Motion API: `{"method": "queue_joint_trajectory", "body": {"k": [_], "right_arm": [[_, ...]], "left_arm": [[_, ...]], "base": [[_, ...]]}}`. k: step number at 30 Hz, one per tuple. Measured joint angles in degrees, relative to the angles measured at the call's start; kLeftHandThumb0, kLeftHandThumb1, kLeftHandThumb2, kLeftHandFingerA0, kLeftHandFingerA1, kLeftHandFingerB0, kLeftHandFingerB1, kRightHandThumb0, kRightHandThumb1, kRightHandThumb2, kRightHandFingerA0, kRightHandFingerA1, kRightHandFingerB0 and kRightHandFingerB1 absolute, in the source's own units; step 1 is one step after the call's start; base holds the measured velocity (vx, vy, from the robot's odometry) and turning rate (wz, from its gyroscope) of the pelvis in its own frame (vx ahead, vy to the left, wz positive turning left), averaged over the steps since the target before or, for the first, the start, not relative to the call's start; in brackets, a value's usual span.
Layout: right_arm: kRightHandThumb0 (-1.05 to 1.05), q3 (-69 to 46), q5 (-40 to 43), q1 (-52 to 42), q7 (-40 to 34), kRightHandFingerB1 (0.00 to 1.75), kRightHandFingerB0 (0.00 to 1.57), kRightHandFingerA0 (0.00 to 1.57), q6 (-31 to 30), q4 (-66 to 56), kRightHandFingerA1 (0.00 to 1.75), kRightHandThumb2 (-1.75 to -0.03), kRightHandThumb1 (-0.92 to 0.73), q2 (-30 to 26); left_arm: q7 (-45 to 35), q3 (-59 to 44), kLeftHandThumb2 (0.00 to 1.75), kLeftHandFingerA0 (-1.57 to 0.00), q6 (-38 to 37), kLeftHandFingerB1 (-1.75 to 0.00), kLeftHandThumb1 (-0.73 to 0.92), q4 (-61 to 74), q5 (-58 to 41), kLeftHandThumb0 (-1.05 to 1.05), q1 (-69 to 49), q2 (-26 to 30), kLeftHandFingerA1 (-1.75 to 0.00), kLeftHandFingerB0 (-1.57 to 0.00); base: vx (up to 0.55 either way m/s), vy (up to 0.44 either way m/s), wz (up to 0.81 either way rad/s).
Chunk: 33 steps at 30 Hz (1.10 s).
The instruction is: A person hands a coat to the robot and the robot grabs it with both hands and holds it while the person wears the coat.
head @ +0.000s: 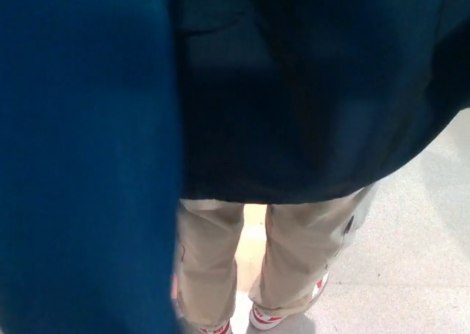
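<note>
A dark blue coat (81, 165) is filling most of the frame, hanging as a broad blurred panel down the whole left side and spreading darker across the top and upper right, where its lower edge is curving down to the middle of the picture. Neither of the robot's hands is showing anywhere, so whether they are open or gripping the cloth cannot be told. Below the coat's edge, in the lower middle, a person's legs in tan trousers (294, 253) are standing on a pale grey floor (418, 260). At the bottom edge, red and white shoes (268, 318) are peeking out, cut off by the frame. The person's upper body is being hidden by the coat.
</note>
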<state>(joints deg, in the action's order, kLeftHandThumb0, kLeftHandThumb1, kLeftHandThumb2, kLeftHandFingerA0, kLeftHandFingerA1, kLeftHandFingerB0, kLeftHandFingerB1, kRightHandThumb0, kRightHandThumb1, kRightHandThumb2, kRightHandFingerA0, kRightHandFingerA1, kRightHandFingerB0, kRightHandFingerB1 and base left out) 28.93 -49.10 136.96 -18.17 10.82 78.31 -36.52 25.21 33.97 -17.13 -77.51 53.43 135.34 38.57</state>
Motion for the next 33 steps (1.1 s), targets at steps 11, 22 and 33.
{"method": "queue_joint_trajectory", "body": {"k": [11, 22, 33], "right_arm": [[-0.43, 0.0, -0.3, -0.9, 0.1, 1.62, 0.67, 0.94, 0.0, 0.0, 1.75, -0.64, -0.80, -0.7], [-0.42, 0.0, -0.4, -1.7, 0.4, 1.64, 0.68, 0.94, 0.0, 0.2, 1.75, -0.65, -0.82, -1.3], [-1.04, -0.5, -0.2, -2.0, 1.1, 0.00, 0.00, 0.00, -0.2, 0.2, 0.00, -1.05, -0.74, -1.2]], "left_arm": [[-0.9, -0.9, 0.63, -0.86, 0.0, -1.54, 0.75, -0.1, -0.2, -0.38, -0.6, 0.5, -1.75, -0.67], [-1.6, -0.9, 0.65, -0.85, 0.0, -1.52, 0.74, -0.2, -0.1, -0.41, -0.9, 1.6, -1.75, -0.71], [-1.2, 0.4, 1.04, 0.00, 0.1, 0.00, 0.76, -0.4, 0.6, -1.01, -1.5, 2.4, -0.02, 0.00]], "base": [[0.00, 0.000, 0.00], [0.00, 0.000, 0.00], [0.00, 0.000, 0.00]]}}
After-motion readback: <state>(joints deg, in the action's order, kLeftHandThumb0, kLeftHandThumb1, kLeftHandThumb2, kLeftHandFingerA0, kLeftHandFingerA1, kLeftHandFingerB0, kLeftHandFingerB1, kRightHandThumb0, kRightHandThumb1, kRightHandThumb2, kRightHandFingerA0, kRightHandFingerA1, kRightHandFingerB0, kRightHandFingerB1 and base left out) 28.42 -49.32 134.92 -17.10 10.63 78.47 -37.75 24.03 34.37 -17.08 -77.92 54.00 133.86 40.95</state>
